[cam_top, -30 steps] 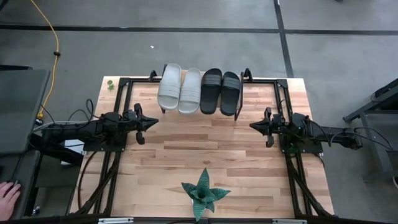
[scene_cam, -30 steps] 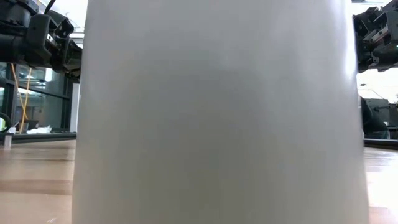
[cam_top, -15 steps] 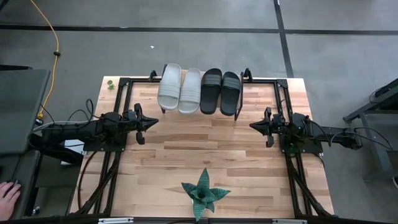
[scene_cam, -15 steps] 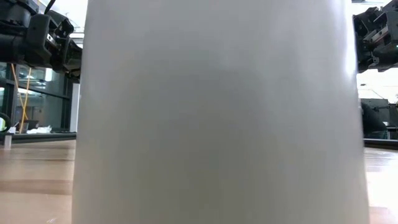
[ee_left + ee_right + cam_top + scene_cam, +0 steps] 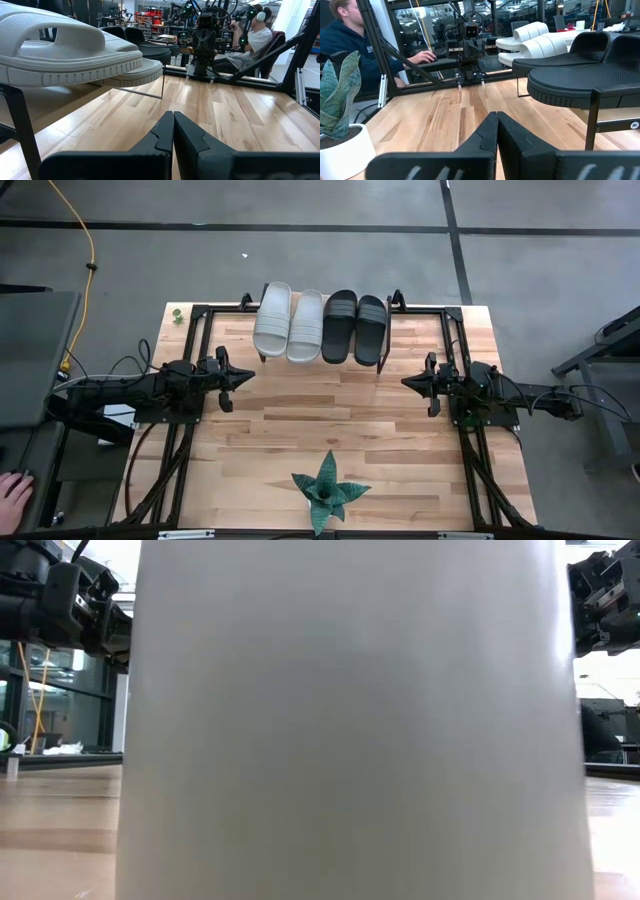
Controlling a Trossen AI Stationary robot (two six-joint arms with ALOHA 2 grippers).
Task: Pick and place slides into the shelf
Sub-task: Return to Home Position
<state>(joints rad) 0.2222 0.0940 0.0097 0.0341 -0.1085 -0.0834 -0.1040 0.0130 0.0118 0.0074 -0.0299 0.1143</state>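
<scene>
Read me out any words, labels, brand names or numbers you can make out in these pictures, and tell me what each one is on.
No text can be read in any view.
Grey slides and black slides: no brand or marking shows.
Person's dark top: a small pale mark, too small to read.
White plant pot: plain on the side that shows.
Room behind the table: anything written there is too blurred to read.

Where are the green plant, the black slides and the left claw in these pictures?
green plant [image 5: 327, 490]: high view, on the middle of its leaves.
black slides [image 5: 340, 312]: high view, on the strap of one of them.
left claw [image 5: 173, 120]: left wrist view, where its shut fingertips meet.
</scene>
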